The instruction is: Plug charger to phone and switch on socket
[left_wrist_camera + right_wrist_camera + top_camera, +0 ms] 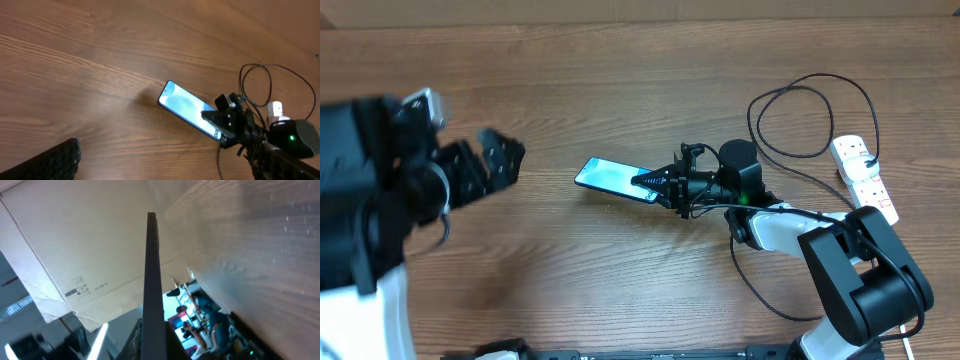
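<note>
Two grippers are working over the table: the right gripper is pinching the right end of the phone at mid-table, its jaws pressed onto the screen and back. The left gripper is hanging spread wide, well apart at the left. The charger is lying looped beside the socket at the right.
</note>
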